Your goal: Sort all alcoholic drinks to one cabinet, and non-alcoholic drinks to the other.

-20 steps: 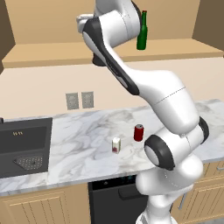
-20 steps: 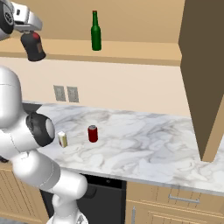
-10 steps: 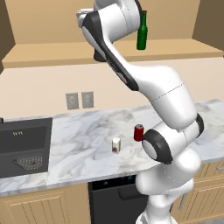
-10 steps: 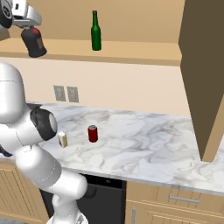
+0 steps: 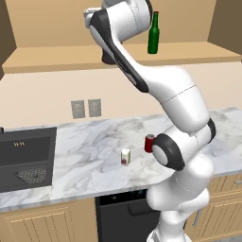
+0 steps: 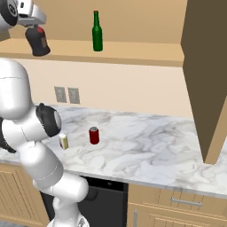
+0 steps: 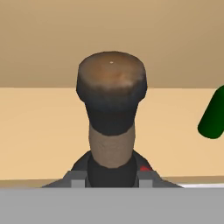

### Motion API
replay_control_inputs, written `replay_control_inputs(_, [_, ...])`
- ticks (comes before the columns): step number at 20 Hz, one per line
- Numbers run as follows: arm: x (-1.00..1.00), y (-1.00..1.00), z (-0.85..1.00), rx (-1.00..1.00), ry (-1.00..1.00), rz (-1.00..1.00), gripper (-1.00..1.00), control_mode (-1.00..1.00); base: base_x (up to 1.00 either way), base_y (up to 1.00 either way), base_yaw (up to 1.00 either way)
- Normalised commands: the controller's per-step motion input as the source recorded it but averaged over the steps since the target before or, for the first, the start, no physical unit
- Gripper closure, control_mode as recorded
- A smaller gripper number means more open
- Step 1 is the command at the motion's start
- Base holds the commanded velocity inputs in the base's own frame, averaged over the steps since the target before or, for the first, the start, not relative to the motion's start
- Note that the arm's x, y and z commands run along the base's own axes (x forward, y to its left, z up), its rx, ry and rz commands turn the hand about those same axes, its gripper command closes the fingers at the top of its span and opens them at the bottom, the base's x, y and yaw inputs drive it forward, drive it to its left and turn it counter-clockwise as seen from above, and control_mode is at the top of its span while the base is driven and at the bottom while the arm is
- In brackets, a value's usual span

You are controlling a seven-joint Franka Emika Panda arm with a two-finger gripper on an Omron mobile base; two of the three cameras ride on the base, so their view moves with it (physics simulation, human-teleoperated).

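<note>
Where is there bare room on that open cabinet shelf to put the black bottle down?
The cabinet shelf is bare between the black bottle, held in the gripper, and the green bottle, and again from the green bottle to the right wall. It is tightest right beside the green bottle.

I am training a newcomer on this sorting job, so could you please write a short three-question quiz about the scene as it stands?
1. True or false: the tool is shut on the black bottle, holding it up at the open cabinet shelf.
2. Which drink stands on that shelf? A) the green bottle B) a blue mug C) a yellow jar
3. Fill in: the red can and the white carton stand on the marble ____.

Key:
1. True; the hand view looks along the bottle's neck between the fingers.
2. A
3. counter
</note>
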Motion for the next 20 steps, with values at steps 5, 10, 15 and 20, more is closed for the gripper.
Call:
replay_control_inputs(5, [0.24, -0.01, -0.01, 0.0, 0.0, 0.0, 1.0, -1.0, 0.0, 0.0, 0.0])
replay_control_inputs(10, [0.24, 0.0, -0.03, 0.0, 0.0, 0.0, 1.0, -1.0, 0.0, 0.0, 0.0])
replay_control_inputs(15, [0.22, 0.0, -0.06, 0.0, 0.0, 0.0, 1.0, -1.0, 0.0, 0.0, 0.0])
replay_control_inputs(20, [0.19, 0.0, -0.05, 0.0, 0.0, 0.0, 1.0, -1.0, 0.0, 0.0, 0.0])
